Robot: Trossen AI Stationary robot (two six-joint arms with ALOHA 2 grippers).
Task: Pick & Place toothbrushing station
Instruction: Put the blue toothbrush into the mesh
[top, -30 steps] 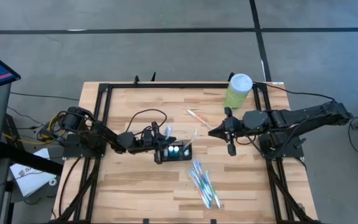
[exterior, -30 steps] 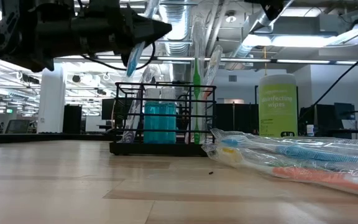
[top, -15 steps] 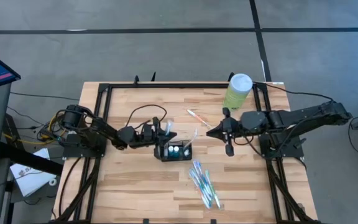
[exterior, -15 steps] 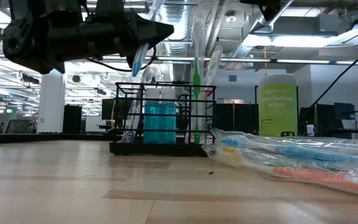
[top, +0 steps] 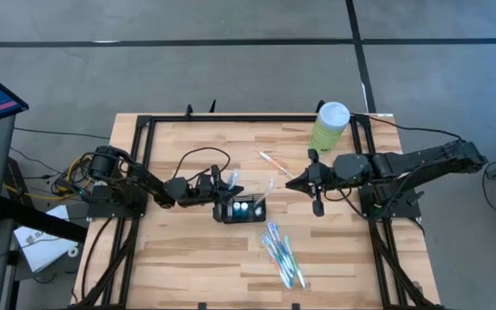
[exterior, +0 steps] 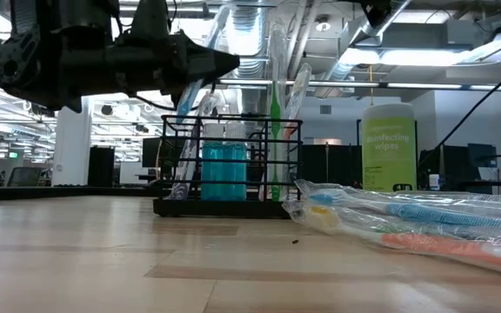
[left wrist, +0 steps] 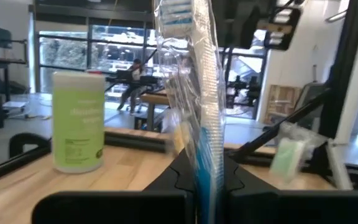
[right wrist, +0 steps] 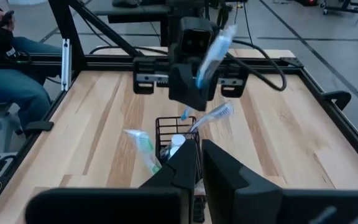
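The toothbrushing station, a low black wire-mesh holder (top: 241, 210) (exterior: 229, 165), stands mid-table with teal tubes (exterior: 224, 169) and several wrapped toothbrushes upright in it. One of them (top: 269, 188) leans toward the far side. My left gripper (top: 225, 183) (exterior: 231, 61) hovers at the holder's left end, above its rim. It is shut on a clear-wrapped blue toothbrush (left wrist: 201, 93) (top: 232, 177). My right gripper (top: 293, 182) (right wrist: 197, 149) hangs to the holder's right, higher up, its fingers shut with nothing between them. My left gripper pinches the wrapped toothbrush's handle, low down (left wrist: 202, 177), between its two fingers. The fingers lie about level, coming from the table's left, and cross the brush. The brush stands nearly upright with its head up (left wrist: 176, 12), lifted clear over the holder's left end.
A heap of wrapped toothbrushes (top: 282, 254) (exterior: 407, 222) lies near the front right. One loose toothbrush (top: 272, 160) lies behind the holder. A pale-green wipes canister (top: 328, 127) stands at the far right. A black frame (top: 145, 129) borders the tabletop. A seated person (right wrist: 5, 56) shows beyond the table.
My left gripper has dipped a little toward the holder with its toothbrush and stayed shut on it.
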